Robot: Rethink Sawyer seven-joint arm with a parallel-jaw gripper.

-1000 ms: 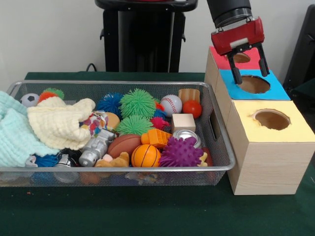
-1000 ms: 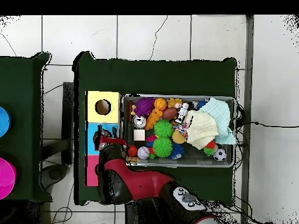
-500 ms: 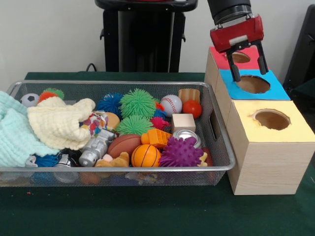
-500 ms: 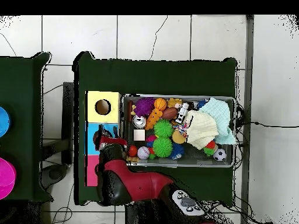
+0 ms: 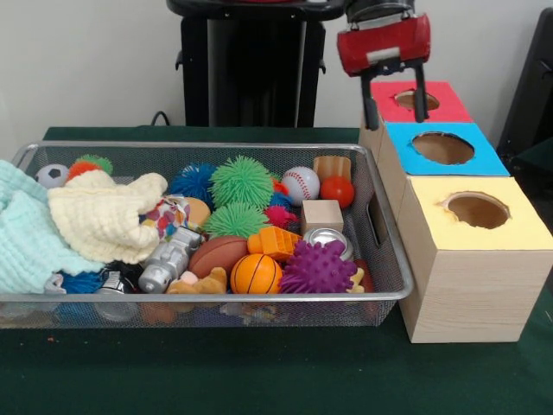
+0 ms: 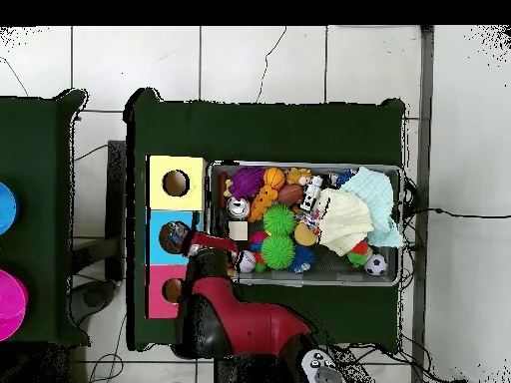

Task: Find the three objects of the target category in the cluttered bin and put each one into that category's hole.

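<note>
gripper (image 5: 396, 108) open, empty, by red hole (image 5: 412, 99); no legible text.

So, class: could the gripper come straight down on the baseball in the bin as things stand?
Probably yes. The baseball lies on top of the pile, uncovered, and the open gripper hangs empty by the boxes beside the bin.

Beside the bin (image 5: 384, 298): three holes, one red (image 5: 411, 98), one blue (image 5: 442, 147), one yellow (image 5: 477, 209). In the bin: two green puffballs (image 5: 241, 181) (image 5: 234, 220), two cloths (image 5: 104, 216) (image 5: 22, 233).
</note>
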